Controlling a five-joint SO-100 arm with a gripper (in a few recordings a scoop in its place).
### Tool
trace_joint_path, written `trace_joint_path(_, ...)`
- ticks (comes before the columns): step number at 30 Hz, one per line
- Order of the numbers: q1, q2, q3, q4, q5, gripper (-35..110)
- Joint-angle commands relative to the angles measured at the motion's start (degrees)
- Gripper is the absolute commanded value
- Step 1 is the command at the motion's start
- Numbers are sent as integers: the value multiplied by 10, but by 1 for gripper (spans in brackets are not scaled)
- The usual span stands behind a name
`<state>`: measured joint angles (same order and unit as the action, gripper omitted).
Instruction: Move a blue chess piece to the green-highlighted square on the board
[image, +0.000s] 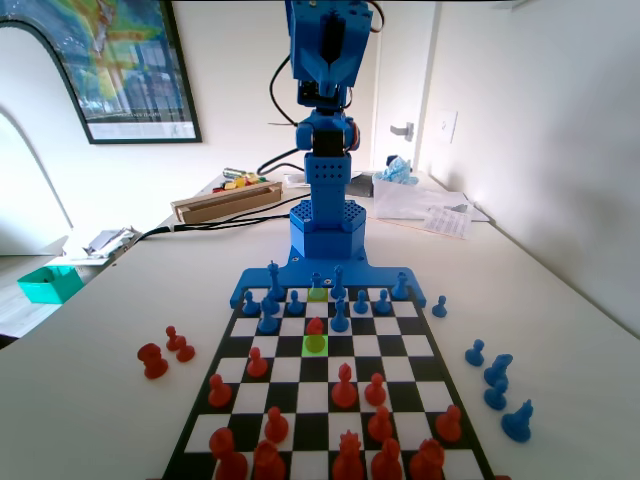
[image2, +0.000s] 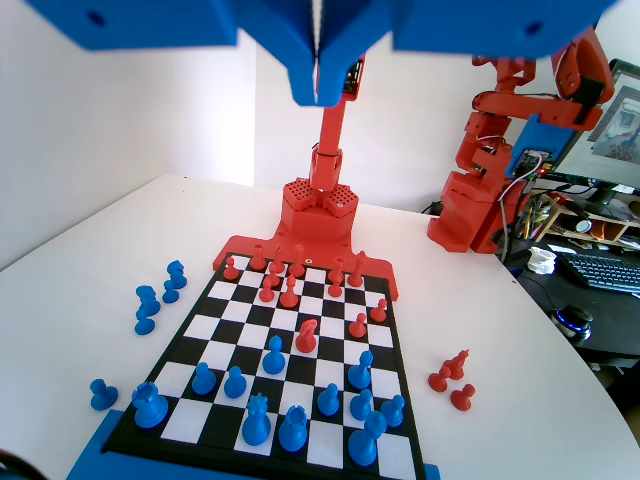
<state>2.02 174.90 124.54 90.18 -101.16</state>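
- Fixed view: I see the gripper (image: 328, 75) held high above the blue arm's base at the far end of the board (image: 425, 395), its tips aimed downward. From this angle I cannot tell how wide the fingers stand.
- Fixed view: the green-highlighted square (image: 315, 346) lies on the board's centre file, about three ranks out from the arm. A red knight (image: 315, 326) stands at its far edge.
- Fixed view: the blue chess piece (image: 340, 318) I take as nearest that square sits at about 1 o'clock from it, on the neighbouring diagonal square. It is well apart from the gripper, which hangs at roughly 12 o'clock far above it.
- Fixed view: that piece stands upright on its flared base with its round head up, so its long axis is vertical. Being round, it shows no facing that I can read.
- Fixed view: a duller yellow-green square (image: 318, 294) lies at 12 o'clock from the bright one, closer to the arm.
- Wrist view: the gripper (image2: 318, 95) hangs from the top edge with its two jaws pressed together, a thin seam between them and nothing held.
- Wrist view: the blue chess piece (image2: 274, 355) stands upright at about 6 o'clock, far below the tips and slightly left. The red knight (image2: 306, 335) is just beside it at 2 o'clock.
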Motion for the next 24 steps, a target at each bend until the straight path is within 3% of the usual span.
trace_joint_path(1, 1, 2, 4, -2, -1, 2)
trace_joint_path(24, -4, 2, 4, -1, -1, 2)
